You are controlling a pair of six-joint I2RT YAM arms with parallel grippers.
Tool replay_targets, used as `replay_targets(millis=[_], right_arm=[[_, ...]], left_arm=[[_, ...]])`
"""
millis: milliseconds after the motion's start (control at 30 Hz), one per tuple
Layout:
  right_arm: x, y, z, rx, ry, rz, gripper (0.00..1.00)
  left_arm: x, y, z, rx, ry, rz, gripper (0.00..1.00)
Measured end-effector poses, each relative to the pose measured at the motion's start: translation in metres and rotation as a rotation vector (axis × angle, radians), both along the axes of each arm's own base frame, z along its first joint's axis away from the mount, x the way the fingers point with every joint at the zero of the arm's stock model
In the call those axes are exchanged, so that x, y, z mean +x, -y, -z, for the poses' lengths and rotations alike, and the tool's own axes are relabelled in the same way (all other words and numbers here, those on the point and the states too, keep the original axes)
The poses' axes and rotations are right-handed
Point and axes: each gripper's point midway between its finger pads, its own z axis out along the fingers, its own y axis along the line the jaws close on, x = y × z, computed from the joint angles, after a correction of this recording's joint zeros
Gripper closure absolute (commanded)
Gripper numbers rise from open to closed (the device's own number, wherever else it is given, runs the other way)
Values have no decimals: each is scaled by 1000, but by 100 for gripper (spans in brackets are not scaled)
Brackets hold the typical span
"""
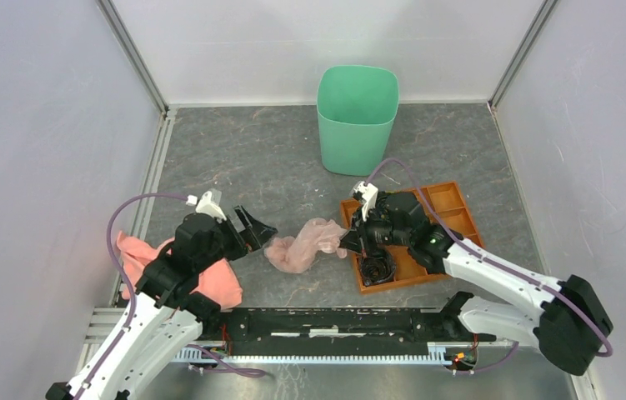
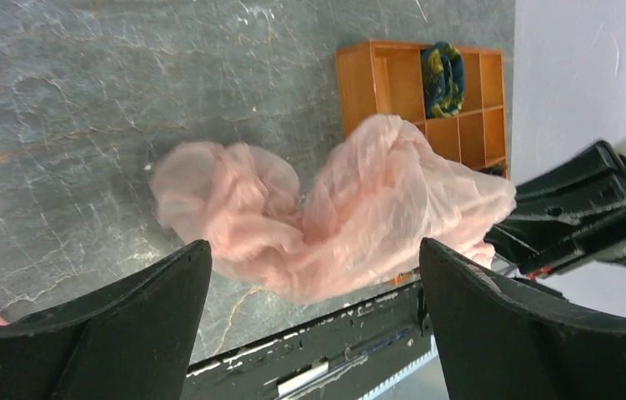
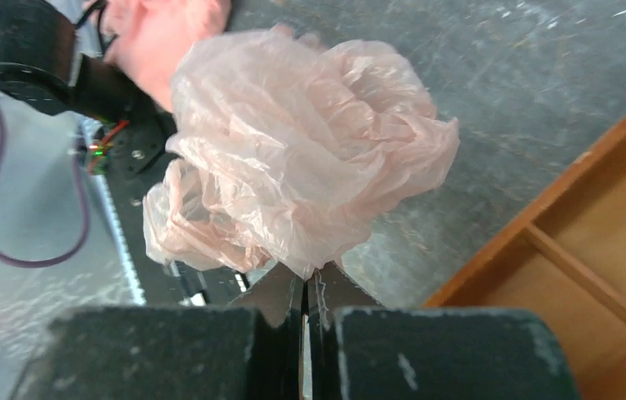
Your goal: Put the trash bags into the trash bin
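The pale pink see-through trash bag [image 1: 305,244] hangs crumpled over the grey table between the two arms; it also shows in the left wrist view [image 2: 334,208] and the right wrist view [image 3: 301,158]. My right gripper [image 1: 348,239] is shut on the bag's right edge, the film pinched between its fingertips [image 3: 307,279]. My left gripper [image 1: 257,231] is open and empty, just left of the bag, its jaws wide apart [image 2: 313,275]. The mint-green trash bin [image 1: 357,118] stands upright at the back centre, open at the top.
An orange compartment tray [image 1: 451,218] lies under the right arm, holding a dark blue-yellow item [image 2: 443,77]. A salmon-pink cloth [image 1: 209,279] lies under the left arm at the left. The black rail [image 1: 334,321] runs along the near edge.
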Motion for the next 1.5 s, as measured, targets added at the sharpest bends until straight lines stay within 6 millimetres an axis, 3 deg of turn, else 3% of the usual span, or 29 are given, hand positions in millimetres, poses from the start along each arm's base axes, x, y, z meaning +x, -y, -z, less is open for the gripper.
replay_targets(millis=[233,500,633,1033,1133,1267,1333,1433,1500], right_arm=[[-10,-13,3,65,-131,-64,100],[5,-7,3,83,-138,-23,100],[3,-6,10,79,-150,-23,100],[1,-5,12,74,-141,-43,100],[0,-5,12,74,-137,-51,100],[-1,-5,13,71,-130,-62,99],[-1,-5,14,65,-124,-66,100],[1,1,23,14,-113,-59,100],[9,8,27,-57,-97,-28,100]], left_arm=[[-14,14,17,-44,-39,93,1],[-22,20,39,-75,-92,121,22],[-19,20,40,-76,-94,106,29],[5,2,76,60,-171,-34,29],[10,3,87,87,-201,-44,42],[17,4,97,112,-227,-47,83],[20,3,98,131,-218,-48,96],[29,1,82,156,-181,-57,98],[41,1,51,164,-116,-65,98]])
